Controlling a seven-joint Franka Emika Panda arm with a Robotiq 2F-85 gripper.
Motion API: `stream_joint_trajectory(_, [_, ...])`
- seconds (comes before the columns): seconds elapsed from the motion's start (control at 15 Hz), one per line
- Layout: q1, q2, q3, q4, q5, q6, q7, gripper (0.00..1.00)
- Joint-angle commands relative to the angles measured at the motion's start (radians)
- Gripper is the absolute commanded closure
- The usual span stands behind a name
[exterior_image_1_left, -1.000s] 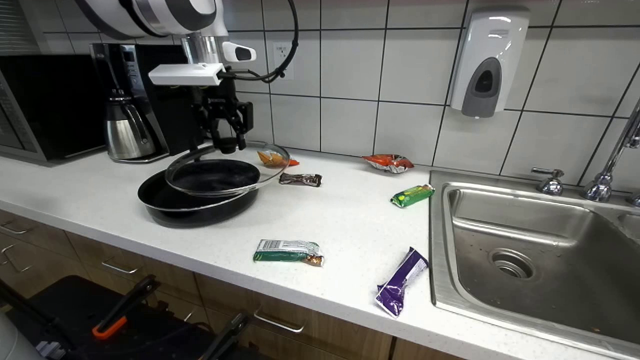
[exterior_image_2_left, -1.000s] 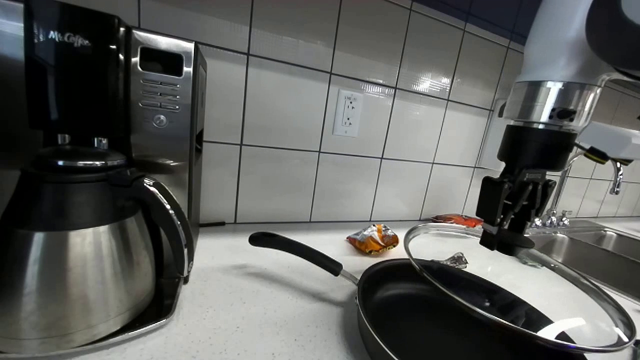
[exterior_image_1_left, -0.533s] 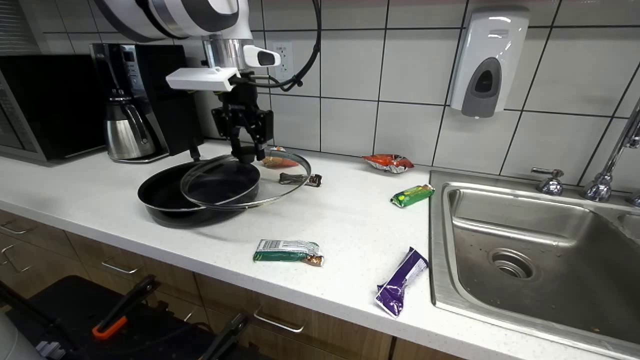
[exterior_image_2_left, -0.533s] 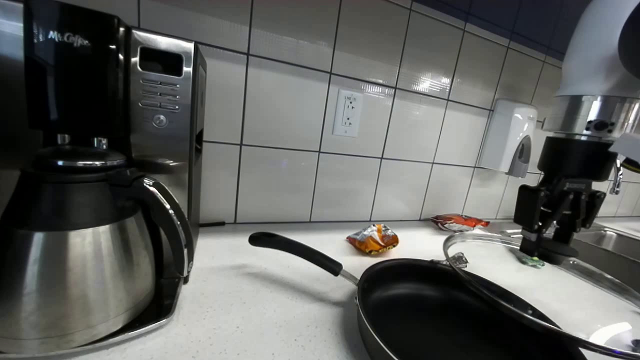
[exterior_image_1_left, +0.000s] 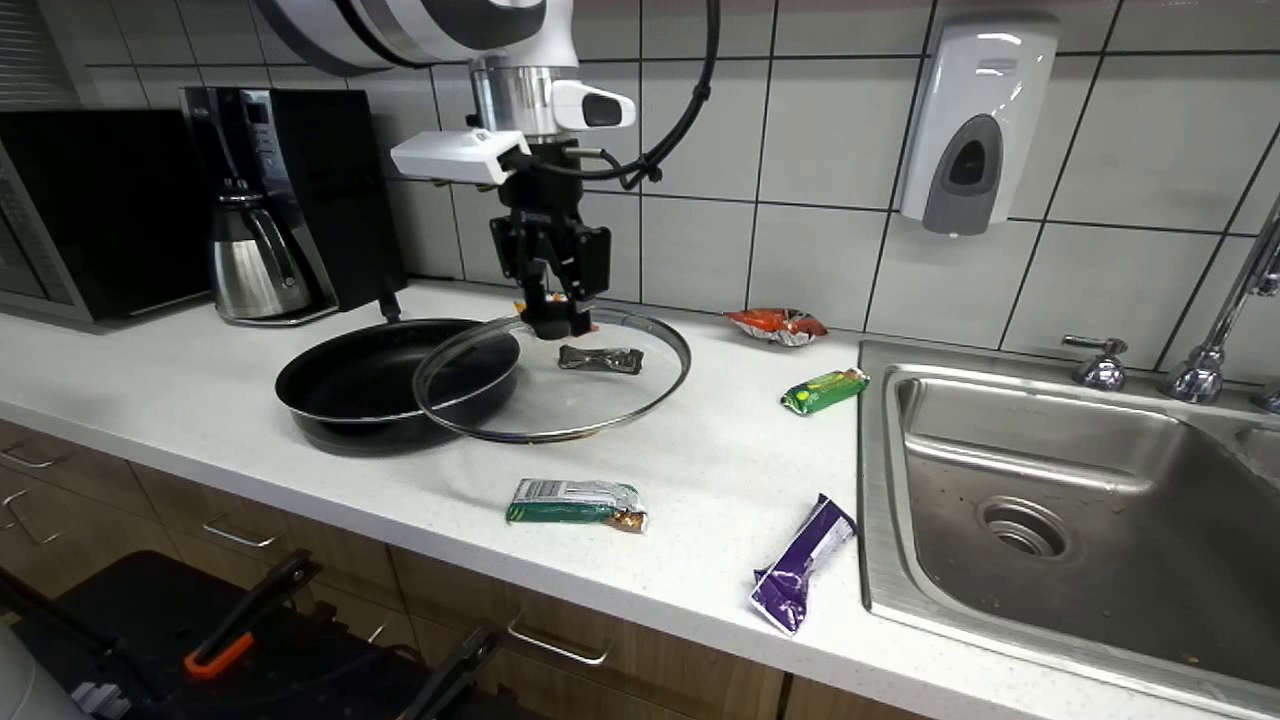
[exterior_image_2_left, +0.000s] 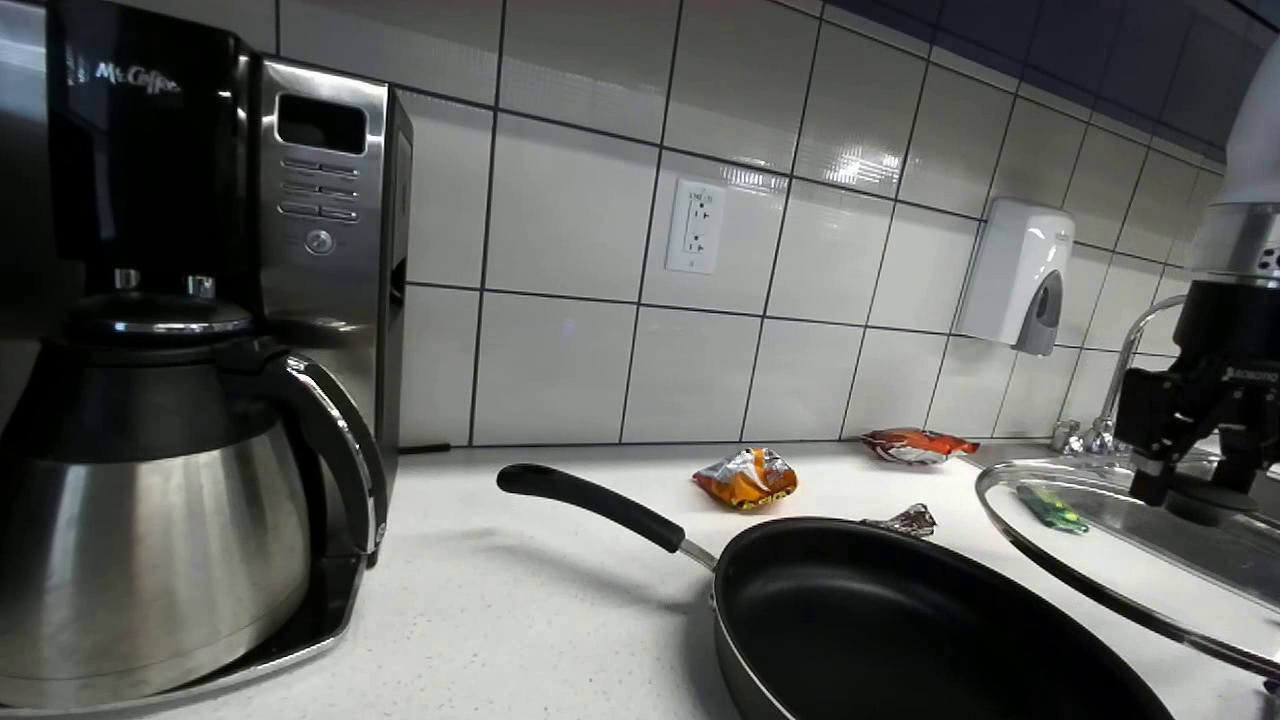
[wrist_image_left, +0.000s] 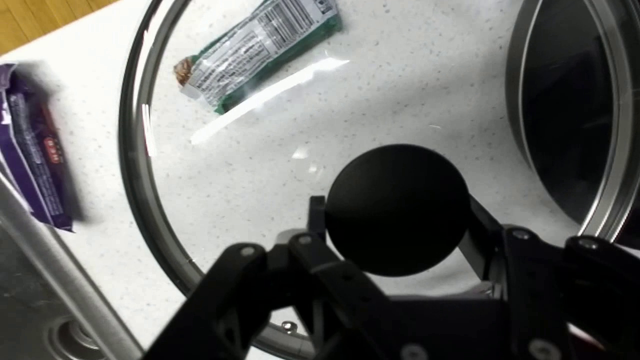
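Note:
My gripper is shut on the round black knob of a clear glass lid with a metal rim. The wrist view shows the fingers on both sides of the knob. The lid hangs above the white counter, slightly tilted, to the right of a black frying pan in an exterior view. Its left edge overlaps the pan's right edge there. The pan's open inside looks bare where visible. A dark wrapped bar shows through the glass. In an exterior view the lid is cut off at right.
A green-and-white bar, purple packet, green packet, red bag and orange bag lie on the counter. A sink is at right. A coffee maker and microwave stand at left.
My gripper has carried the lid to the right in both exterior views, away from over the pan. More of the pan's inside shows. The pan and packets have not moved.

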Motion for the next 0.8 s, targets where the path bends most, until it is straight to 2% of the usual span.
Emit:
stream_joint_trajectory(0.0, [-0.057,-0.038,-0.017,0.010,-0.057,-0.037,0.067,0.61])
stream_joint_trajectory(0.4, [-0.113,0.036,-0.061,0.062,-0.070,-0.009,0.100,0.61])
stream_joint_trajectory(0.73, [-0.115,0.109,-0.088,0.134,-0.061,-0.006,0.094,0.61])
